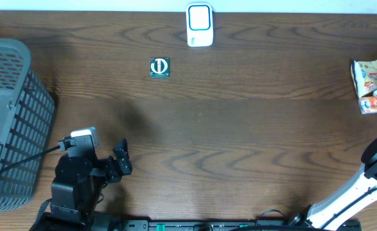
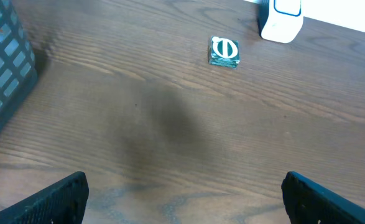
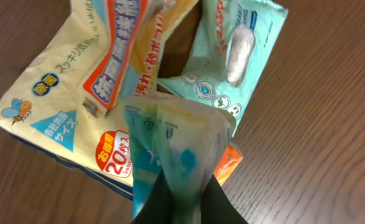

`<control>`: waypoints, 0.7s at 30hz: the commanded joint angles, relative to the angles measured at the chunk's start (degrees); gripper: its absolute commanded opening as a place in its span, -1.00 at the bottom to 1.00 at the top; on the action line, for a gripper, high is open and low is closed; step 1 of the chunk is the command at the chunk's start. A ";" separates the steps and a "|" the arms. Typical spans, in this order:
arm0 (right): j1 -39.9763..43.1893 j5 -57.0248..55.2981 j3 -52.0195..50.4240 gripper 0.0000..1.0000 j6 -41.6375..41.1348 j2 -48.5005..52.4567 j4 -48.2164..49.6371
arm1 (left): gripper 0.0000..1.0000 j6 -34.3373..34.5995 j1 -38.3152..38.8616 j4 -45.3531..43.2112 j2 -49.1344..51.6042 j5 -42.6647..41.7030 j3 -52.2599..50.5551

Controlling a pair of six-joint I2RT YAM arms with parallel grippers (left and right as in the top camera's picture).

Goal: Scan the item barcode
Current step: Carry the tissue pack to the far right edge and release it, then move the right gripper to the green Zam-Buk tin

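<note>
Here, the teal pouch [image 3: 176, 149] extends lengthwise away from the right jaws.

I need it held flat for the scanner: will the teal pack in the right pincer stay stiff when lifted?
Probably not: the teal pack is thin film, already crumpled where the right pincer pinches it, so it would likely sag. It looks light for its size. The glossy film may also slip.
</note>
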State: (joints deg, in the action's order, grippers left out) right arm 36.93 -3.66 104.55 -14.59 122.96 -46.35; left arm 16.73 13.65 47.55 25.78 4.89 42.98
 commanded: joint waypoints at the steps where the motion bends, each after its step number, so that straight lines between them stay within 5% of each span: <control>1: 0.48 0.83 -1.25 -0.60 -0.85 -0.35 0.57 | 0.96 0.31 -0.02 -0.09 -0.09 0.74 -0.02; 5: 0.48 0.85 -2.32 0.05 -0.83 -0.35 1.18 | 0.96 0.31 0.00 -0.09 -0.09 0.74 -0.02; 10: 0.46 2.23 -4.13 0.43 -0.83 -0.33 2.14 | 0.93 0.31 0.00 -0.09 -0.07 0.74 -0.02; 21: -3.10 32.59 -7.74 0.57 10.88 -0.35 8.33 | 0.96 0.31 -0.02 -0.09 -0.09 0.74 -0.02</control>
State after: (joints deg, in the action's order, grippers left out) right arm 36.21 18.06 97.32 -8.56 122.98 -38.52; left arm 16.73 13.65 47.55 25.76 4.89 42.98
